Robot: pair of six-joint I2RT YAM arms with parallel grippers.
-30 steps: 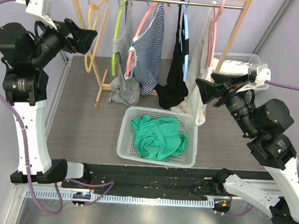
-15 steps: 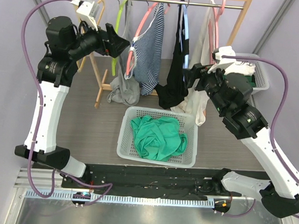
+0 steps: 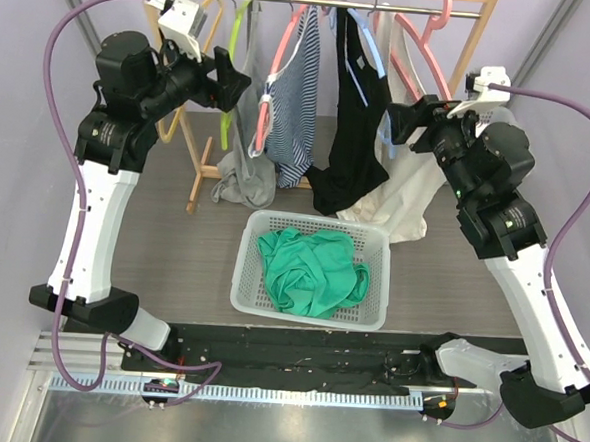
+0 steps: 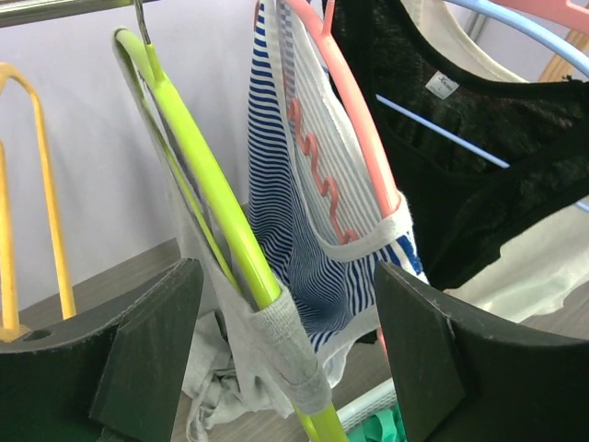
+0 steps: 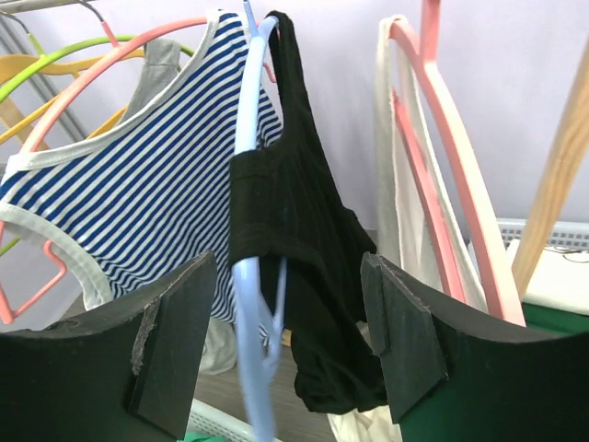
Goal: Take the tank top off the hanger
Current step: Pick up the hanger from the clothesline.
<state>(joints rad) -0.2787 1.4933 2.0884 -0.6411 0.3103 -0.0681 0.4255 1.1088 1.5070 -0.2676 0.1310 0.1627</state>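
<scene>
Progress looks slight: each top on the rail (image 3: 319, 0) hangs on its hanger, none freed as far as you can see. Your left tool (image 4: 285, 345) is spread wide and holds nothing. Its fingers sit either side of the green hanger (image 4: 216, 198), where the grey top (image 3: 240, 178) hangs by a strap low on the hanger's arm. Your right tool (image 5: 287, 322) is likewise open and empty, straddling the blue hanger (image 5: 248, 138) that carries the black top (image 5: 294, 212), just right of the striped top (image 3: 292, 111). You cannot tell which top is meant, since both are framed. A green garment (image 3: 312, 272) lies in the basket (image 3: 244, 268) on the table, nearer the arms. What is left, by my judgement, is to close on fabric, slip the strap off the hanger arm and draw the top clear.
</scene>
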